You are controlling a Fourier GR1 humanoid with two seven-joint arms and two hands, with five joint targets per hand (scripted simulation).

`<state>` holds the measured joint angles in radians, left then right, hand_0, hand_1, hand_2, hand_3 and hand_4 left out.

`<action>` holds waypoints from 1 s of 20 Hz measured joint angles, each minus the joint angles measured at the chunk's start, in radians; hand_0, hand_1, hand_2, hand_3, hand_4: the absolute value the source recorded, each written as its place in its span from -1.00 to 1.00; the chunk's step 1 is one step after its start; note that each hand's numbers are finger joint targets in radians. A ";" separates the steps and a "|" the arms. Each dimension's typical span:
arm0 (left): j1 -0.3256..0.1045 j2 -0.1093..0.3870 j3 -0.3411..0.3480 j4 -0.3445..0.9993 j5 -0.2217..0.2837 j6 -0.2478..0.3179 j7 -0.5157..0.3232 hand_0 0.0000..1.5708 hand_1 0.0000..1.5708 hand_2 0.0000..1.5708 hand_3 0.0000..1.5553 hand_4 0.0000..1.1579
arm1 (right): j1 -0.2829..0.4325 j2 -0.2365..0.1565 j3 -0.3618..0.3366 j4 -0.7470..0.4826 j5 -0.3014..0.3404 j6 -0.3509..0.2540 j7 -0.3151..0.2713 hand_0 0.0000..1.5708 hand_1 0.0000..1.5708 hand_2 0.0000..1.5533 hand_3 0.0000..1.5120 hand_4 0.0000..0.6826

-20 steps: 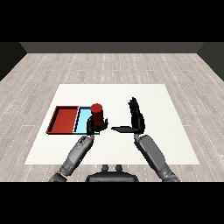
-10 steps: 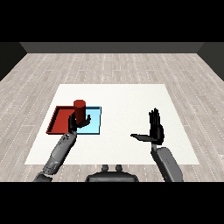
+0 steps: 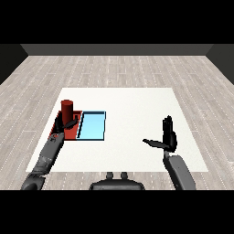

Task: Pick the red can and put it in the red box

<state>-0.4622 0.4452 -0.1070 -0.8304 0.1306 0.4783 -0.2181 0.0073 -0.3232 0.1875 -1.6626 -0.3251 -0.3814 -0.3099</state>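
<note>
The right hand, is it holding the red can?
No. The right hand is open over bare table, while the can is at the left hand, over the red tray.

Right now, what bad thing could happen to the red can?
The left hand curls round the red can, which stands upright over the red tray. I cannot tell whether the can rests on the tray floor, so letting go now might make it tip over. The light blue tray lies right beside the red one, so a tipped can could roll into the wrong tray. The right hand hangs open far to the side, too far to catch it.
</note>
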 measured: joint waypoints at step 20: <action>-0.256 -0.049 0.089 0.751 -0.073 0.045 0.096 0.90 0.90 0.71 -1.00 0.13 | -0.143 0.058 -0.069 0.277 -0.004 0.057 -0.072 -1.00 -1.00 -1.00 -1.00 -1.00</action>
<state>-0.7178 0.3964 -0.0177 -0.0796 0.0579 0.5235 -0.1224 -0.1362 -0.2653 0.1187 -1.3855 -0.3294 -0.3240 -0.3821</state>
